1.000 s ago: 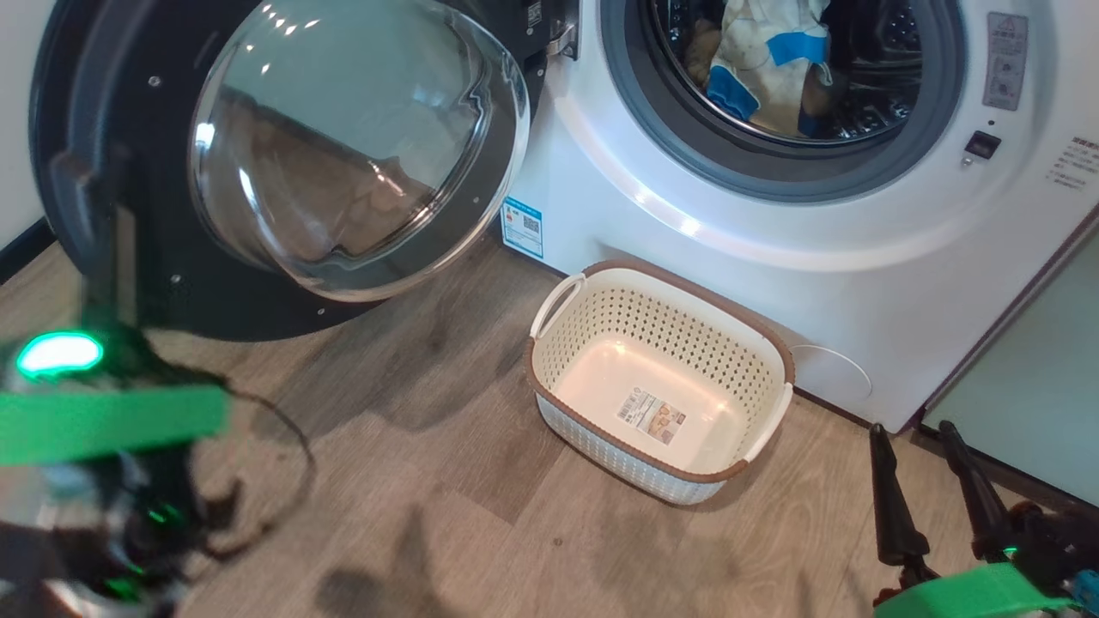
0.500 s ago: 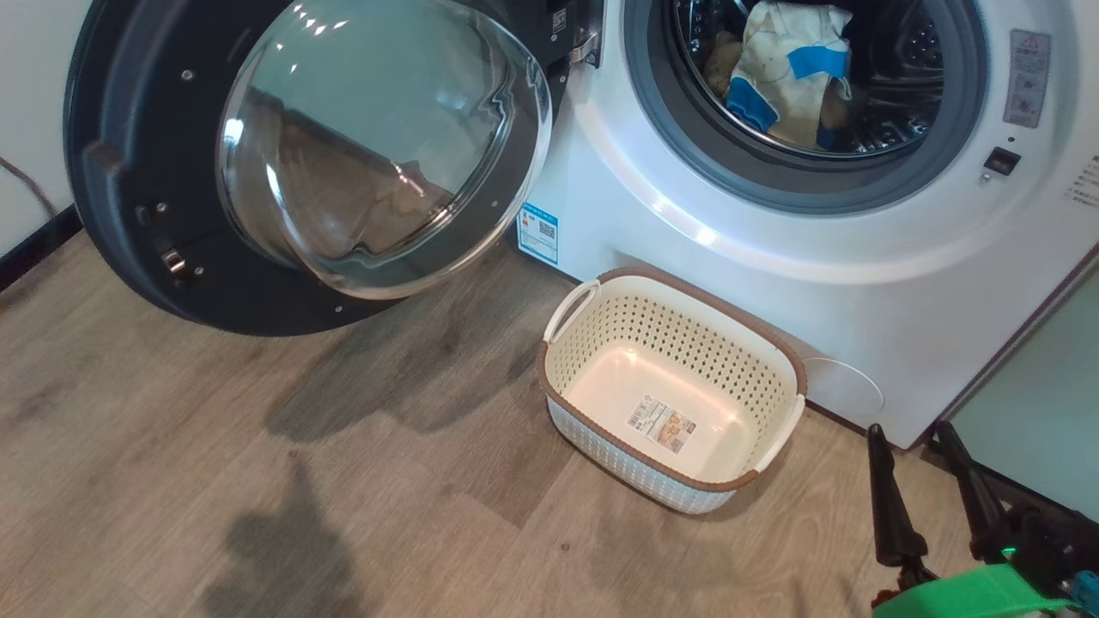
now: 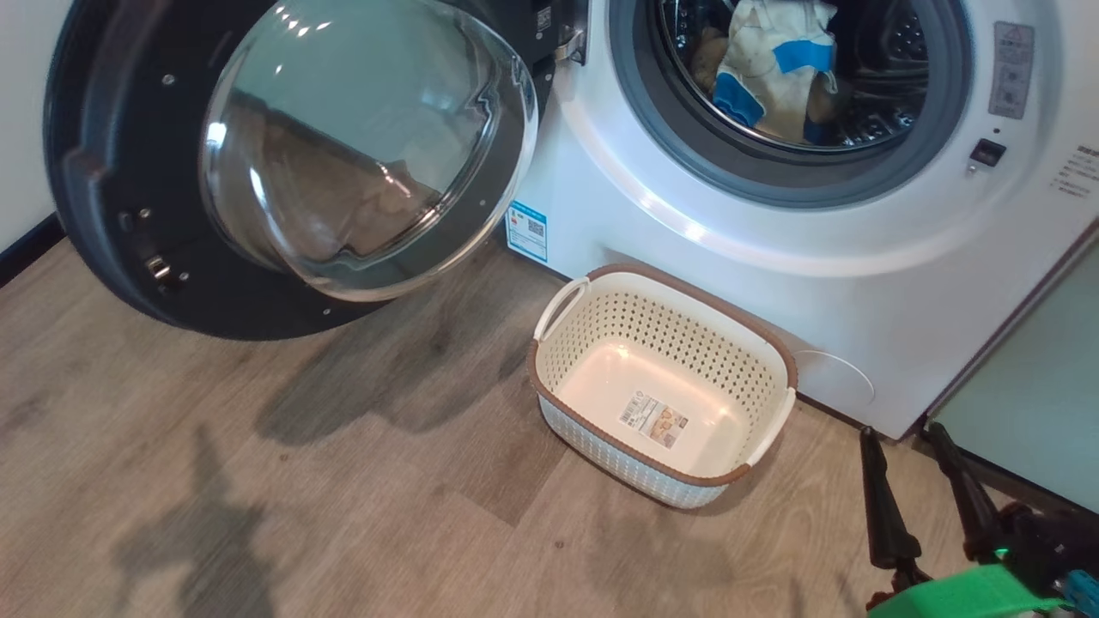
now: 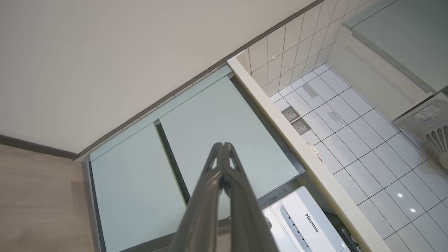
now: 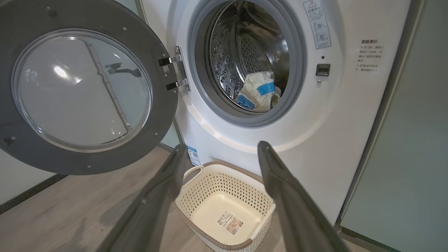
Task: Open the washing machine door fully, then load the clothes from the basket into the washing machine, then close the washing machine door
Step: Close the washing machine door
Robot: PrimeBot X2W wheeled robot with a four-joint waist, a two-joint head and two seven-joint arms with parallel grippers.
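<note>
We are seeing the washing machine door (image 3: 361, 154) standing wide open on the left, so the round mouth of the washing machine (image 3: 687, 257) is lying free to reach into. The clothes (image 5: 257, 92) are lying low in the drum (image 5: 245, 45), leaving room above them. The basket (image 3: 661, 287) is sitting on the floor (image 3: 343, 481) just below the mouth, blocking the way down low. Wide floor is stretching to its left. A pale green cabinet door (image 3: 1039, 395) is walling off the right.

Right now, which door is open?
The round washing machine door, black-rimmed with a bulging glass middle, hangs wide open; the flat pale green cabinet doors are shut.
</note>
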